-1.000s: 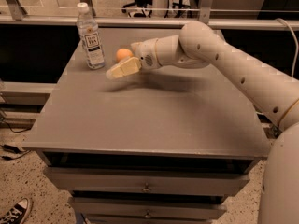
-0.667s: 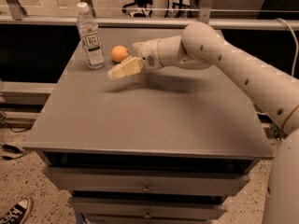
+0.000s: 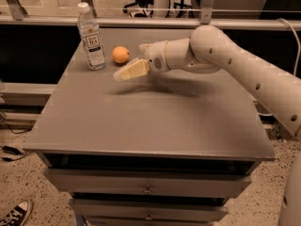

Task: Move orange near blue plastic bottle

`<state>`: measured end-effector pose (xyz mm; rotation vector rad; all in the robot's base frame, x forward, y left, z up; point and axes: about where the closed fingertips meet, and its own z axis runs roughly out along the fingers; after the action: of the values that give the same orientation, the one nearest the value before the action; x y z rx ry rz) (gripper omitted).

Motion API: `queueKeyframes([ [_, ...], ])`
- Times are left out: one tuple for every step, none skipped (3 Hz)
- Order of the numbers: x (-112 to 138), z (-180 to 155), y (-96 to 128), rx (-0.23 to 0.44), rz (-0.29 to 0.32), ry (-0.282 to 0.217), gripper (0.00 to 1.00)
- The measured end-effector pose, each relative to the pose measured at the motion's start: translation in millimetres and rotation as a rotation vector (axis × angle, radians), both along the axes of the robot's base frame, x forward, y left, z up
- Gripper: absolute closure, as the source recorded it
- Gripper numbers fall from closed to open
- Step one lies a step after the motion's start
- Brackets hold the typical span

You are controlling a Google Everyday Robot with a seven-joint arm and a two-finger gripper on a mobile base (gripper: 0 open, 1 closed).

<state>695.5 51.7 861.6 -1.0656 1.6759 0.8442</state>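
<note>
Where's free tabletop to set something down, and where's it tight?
Free: front half of the table, between the gripper and the front edge, full width. Crowded: back-left corner, where the blue plastic bottle, the orange and the open gripper cluster; the arm spans the back right.

This looks like a robotics lab or office-type workspace. A plain gray table (image 3: 141, 126) with metal-handled drawers (image 3: 148, 189) under it stands on a speckled hard floor (image 3: 28, 182). On the far side a metal rail (image 3: 141, 21) runs across, with the wheeled base of an office chair (image 3: 141, 4) beyond it. Cables (image 3: 11, 149) trail on the floor at the left, and a sneaker (image 3: 14, 213) shows in the near left corner. A white robot arm (image 3: 235, 65) reaches in from the right, its end effector (image 3: 136, 59) over the table's far left part, fingers spread.
</note>
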Motion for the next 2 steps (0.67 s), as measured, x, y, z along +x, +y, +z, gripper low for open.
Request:
queueKeyframes([
  [-4.7,0.5,-11.0,0.003,-0.016,-0.003,0.0],
  [-19.6,12.3,-44.3,0.034,-0.035,-0.052,0.0],
])
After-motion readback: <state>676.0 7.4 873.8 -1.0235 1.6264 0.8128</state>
